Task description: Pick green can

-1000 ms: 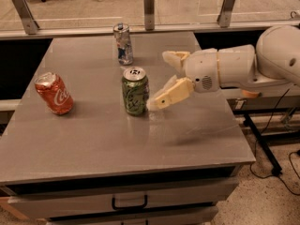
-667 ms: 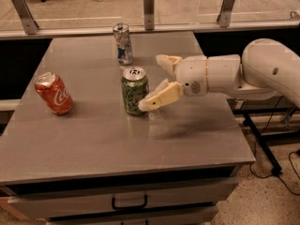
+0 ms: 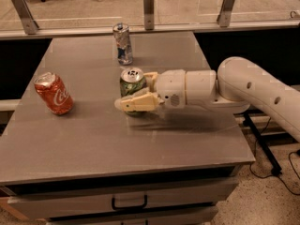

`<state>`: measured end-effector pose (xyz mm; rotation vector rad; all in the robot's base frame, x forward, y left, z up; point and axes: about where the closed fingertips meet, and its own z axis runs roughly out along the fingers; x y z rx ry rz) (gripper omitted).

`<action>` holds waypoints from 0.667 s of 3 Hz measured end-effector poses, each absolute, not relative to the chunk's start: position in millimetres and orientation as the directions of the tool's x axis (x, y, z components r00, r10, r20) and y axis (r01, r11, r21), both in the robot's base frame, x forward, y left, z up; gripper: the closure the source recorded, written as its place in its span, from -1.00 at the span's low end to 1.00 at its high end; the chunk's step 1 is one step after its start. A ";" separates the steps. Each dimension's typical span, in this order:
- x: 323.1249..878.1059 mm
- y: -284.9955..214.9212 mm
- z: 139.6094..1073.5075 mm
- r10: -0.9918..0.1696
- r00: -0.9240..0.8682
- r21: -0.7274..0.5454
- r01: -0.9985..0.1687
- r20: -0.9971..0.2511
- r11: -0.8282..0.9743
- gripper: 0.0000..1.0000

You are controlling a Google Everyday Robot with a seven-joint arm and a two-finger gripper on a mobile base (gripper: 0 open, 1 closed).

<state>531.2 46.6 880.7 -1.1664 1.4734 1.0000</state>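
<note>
The green can (image 3: 131, 80) stands upright near the middle of the grey table (image 3: 93, 144), its silver top showing. My gripper (image 3: 134, 91) has reached in from the right and is open around the can. One finger (image 3: 136, 103) lies across the can's front lower side and the other (image 3: 150, 78) sits behind it on the right. The near finger hides the can's lower body. The can rests on the table.
A red Coca-Cola can (image 3: 54, 93) stands tilted at the table's left. A slim silver-blue can (image 3: 123, 43) stands behind the green can near the back edge. A railing with metal posts (image 3: 148, 7) runs behind the table. A drawer handle (image 3: 129, 203) is below the front edge.
My gripper has moved left from beside the green can to straddle it. The cans have not moved.
</note>
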 end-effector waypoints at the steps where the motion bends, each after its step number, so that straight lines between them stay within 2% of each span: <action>1: 521.7 55.9 880.5 -0.154 -0.064 0.038 -0.985 -0.986 0.168 0.23; 2: 524.2 51.7 918.5 -0.086 -0.023 0.005 -0.981 -0.996 0.194 0.72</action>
